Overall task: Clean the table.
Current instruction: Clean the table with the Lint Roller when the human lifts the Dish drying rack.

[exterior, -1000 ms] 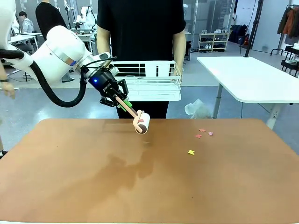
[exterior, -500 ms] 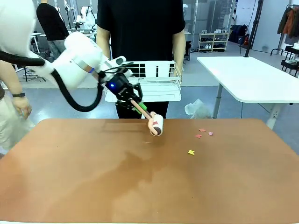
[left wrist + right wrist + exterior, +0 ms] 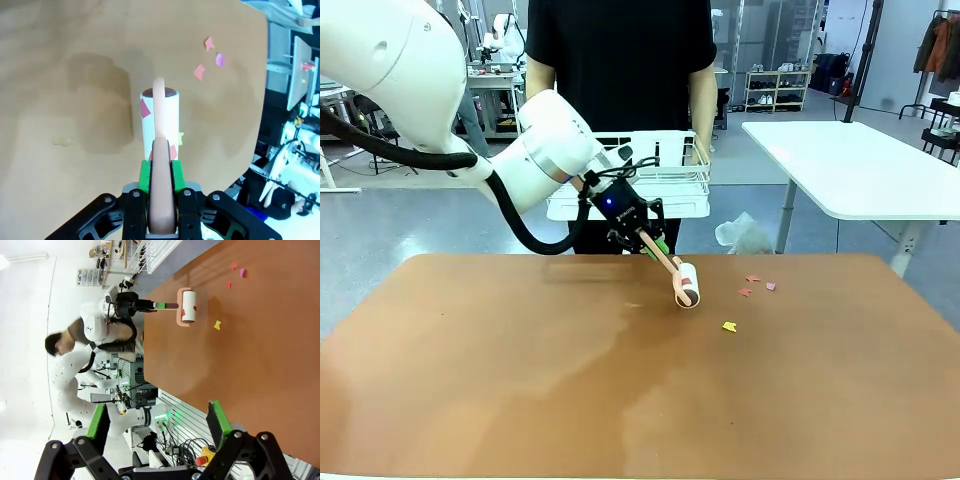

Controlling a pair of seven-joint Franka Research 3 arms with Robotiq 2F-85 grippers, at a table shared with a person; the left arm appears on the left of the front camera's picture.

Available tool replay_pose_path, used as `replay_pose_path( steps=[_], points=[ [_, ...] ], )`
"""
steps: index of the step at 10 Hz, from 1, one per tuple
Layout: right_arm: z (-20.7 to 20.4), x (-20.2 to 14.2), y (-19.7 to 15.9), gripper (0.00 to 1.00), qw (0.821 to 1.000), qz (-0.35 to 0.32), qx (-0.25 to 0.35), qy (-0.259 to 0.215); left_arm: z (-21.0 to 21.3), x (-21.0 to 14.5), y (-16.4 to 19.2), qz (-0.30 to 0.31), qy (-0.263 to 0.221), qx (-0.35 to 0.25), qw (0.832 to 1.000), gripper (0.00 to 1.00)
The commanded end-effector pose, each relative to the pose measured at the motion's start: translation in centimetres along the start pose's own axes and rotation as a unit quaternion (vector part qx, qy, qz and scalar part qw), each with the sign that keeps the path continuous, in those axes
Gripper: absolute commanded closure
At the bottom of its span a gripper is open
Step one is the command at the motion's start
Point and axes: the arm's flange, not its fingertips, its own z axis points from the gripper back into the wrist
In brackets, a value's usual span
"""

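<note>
Left gripper [image 3: 642, 238]: clamped on roller [image 3: 687, 284] handle
Right gripper [image 3: 157, 420]: apart
Roller: to be pressed flat on table [image 3: 520, 400], rolled right over scraps [image 3: 729, 326]

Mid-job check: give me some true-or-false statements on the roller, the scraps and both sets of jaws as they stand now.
The left gripper is shut on the lint roller handle. True.
The table is free of paper scraps. False: a yellow scrap and loose pink scraps lie on it near the roller.
Pink pieces are stuck to the roller. True.
The right gripper has its jaws closed. False: they stand open, holding nothing.
The person rests both hands on the table. False: the person holds a white wire rack.
</note>
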Motion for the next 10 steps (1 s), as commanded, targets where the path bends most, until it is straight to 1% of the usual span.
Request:
replay_pose_path(
  steps=[1,2,3,4,6,7,8,10],
  points=[
    [0.1,-0.3,0.2,0.00,1.000,0.011,0.007,-0.002,-0.5,-0.7,-0.4,0.012,-0.009,0.012,1.000,0.79],
    [0.1,-0.3,0.2,0.00,1.000,0.011,0.007,-0.002,-1.2,-0.7,-0.1,0.026,-0.025,0.015,0.999,0.79],
    [0.1,-0.3,0.2,0.00,1.000,0.011,0.007,-0.002,-1.5,-0.7,0.0,0.027,-0.012,0.010,1.000,0.79],
    [0.1,-0.3,0.2,0.00,1.000,0.011,0.007,-0.002,-1.8,-0.7,0.1,0.016,0.035,-0.009,0.999,0.79],
    [0.1,-0.3,0.2,0.00,1.000,0.011,0.007,-0.002,-2.1,-0.6,0.1,0.019,0.036,-0.003,0.999,0.79],
    [0.1,-0.3,0.2,0.00,1.000,0.011,0.007,-0.002,-3.0,-0.6,0.3,0.023,0.042,0.000,0.999,0.79],
    [0.1,-0.3,0.2,0.00,1.000,0.011,0.007,-0.002,-4.6,-0.6,0.9,0.029,0.047,0.007,0.998,0.79],
    [0.1,-0.3,0.2,0.00,1.000,0.011,0.007,-0.002,-7.3,-1.5,1.1,0.022,0.047,0.007,0.999,0.79]
  ],
)
